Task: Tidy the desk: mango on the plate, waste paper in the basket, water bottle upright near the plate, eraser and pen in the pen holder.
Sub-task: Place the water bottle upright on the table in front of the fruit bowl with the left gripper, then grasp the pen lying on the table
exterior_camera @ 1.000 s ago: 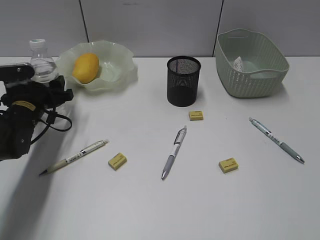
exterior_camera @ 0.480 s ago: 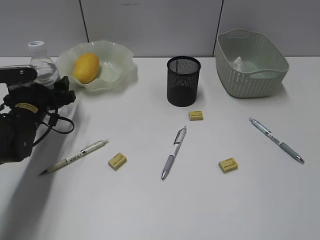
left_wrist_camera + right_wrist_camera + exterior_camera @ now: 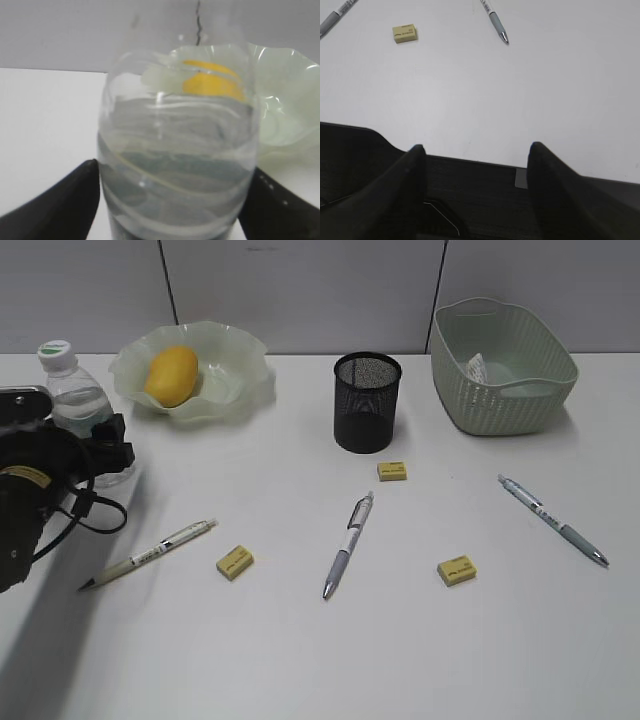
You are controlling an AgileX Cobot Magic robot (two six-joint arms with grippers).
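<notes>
My left gripper (image 3: 97, 443) is open around the clear water bottle (image 3: 74, 398), which stands upright at the far left of the desk (image 3: 300, 650), left of the plate (image 3: 235, 380). In the left wrist view both fingers (image 3: 174, 169) flank the bottle's sides (image 3: 175, 125). The mango (image 3: 171, 375) lies in the plate. The waste paper (image 3: 480, 367) lies in the basket (image 3: 505, 390). The pen holder (image 3: 366, 402) stands mid-back. Three pens (image 3: 150, 552) (image 3: 348, 544) (image 3: 552, 519) and three erasers (image 3: 234, 562) (image 3: 392, 471) (image 3: 456, 571) lie loose. My right gripper (image 3: 475, 150) is open and empty.
The right wrist view looks over a black surface at the desk's front edge, with one eraser (image 3: 404, 33) and a pen (image 3: 495, 20) farther off. A grey wall runs behind the desk.
My left gripper has moved left and slightly toward the front, carrying the bottle away from the plate's rim. Everything else has stayed put.
</notes>
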